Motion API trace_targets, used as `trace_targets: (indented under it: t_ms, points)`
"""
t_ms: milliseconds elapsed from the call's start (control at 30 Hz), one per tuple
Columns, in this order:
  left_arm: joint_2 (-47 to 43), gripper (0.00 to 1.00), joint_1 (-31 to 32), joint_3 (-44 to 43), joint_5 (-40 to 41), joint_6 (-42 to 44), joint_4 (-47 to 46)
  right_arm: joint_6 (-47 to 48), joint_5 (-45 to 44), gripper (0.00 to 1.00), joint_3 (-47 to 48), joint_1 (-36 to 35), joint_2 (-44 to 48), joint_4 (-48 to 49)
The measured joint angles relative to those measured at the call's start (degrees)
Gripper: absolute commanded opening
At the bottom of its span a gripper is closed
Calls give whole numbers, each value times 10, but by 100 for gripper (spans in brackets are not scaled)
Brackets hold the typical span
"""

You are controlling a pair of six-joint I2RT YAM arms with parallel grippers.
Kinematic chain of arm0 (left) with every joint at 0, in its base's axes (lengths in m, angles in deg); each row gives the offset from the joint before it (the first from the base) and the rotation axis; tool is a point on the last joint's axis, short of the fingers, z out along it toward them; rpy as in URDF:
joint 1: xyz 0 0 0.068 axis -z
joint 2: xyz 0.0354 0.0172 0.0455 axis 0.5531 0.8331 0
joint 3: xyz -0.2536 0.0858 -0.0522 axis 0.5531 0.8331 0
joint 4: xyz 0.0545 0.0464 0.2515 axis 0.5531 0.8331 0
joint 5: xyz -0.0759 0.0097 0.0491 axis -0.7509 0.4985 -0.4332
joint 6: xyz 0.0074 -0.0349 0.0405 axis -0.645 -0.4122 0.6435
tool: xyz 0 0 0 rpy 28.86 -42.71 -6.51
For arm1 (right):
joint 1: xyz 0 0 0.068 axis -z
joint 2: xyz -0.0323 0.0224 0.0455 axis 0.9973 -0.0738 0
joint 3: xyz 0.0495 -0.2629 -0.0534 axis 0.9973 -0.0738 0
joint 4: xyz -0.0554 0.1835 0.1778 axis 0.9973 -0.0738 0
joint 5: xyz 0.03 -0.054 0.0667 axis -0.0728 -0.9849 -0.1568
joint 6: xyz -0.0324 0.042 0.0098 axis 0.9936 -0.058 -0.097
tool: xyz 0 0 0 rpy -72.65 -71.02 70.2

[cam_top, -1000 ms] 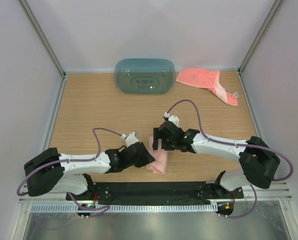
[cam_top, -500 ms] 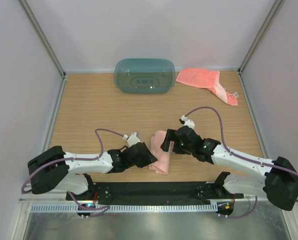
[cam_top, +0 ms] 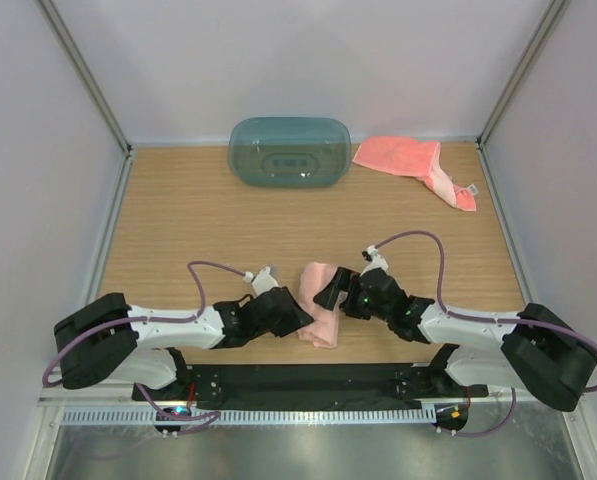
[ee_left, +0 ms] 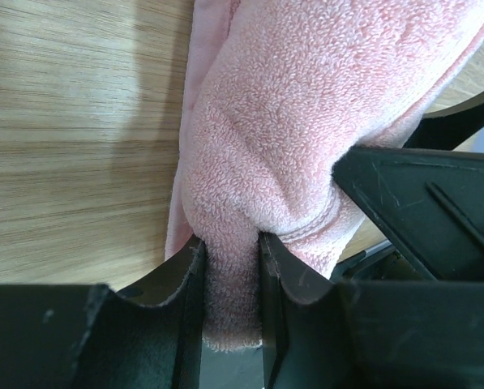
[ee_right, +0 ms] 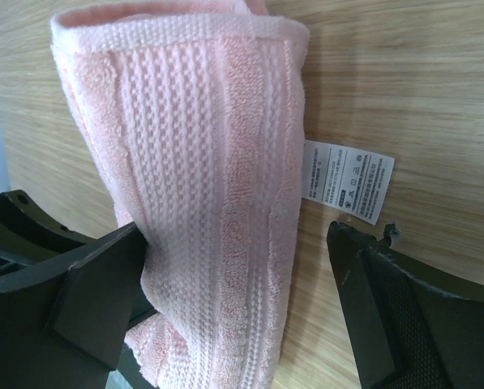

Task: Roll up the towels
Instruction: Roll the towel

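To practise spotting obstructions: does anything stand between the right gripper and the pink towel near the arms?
Nothing visible does. The open right gripper straddles the pink towel, whose end the left gripper pinches. The teal tub sits far back.

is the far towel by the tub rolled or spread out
Spread out: the far towel lies flat and rumpled right of the tub, not rolled.

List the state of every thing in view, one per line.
Near towel: partly rolled, one end pinched.
Far towel: unrolled, crumpled in the far right corner.
Left gripper: shut on the near towel.
Right gripper: open, fingers either side of the near towel.
Teal tub: at the far edge, untouched.
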Motion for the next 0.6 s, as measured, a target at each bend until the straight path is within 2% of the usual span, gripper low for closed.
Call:
trace_targets:
  t_ms: [133, 367, 500, 600]
  points:
    - [-1, 0, 0, 7, 0, -1, -12, -10, 9, 99, -31, -4, 14, 46]
    - [1, 0, 0, 9, -2, 0, -22, -6, 25, 100, -75, -17, 94, 39]
    - [2, 0, 0, 9, -3, 0, -23, 0, 36, 100, -75, -21, 73, 51]
    - [4, 0, 0, 9, -4, 0, -26, 3, 45, 98, -72, -25, 31, 102]
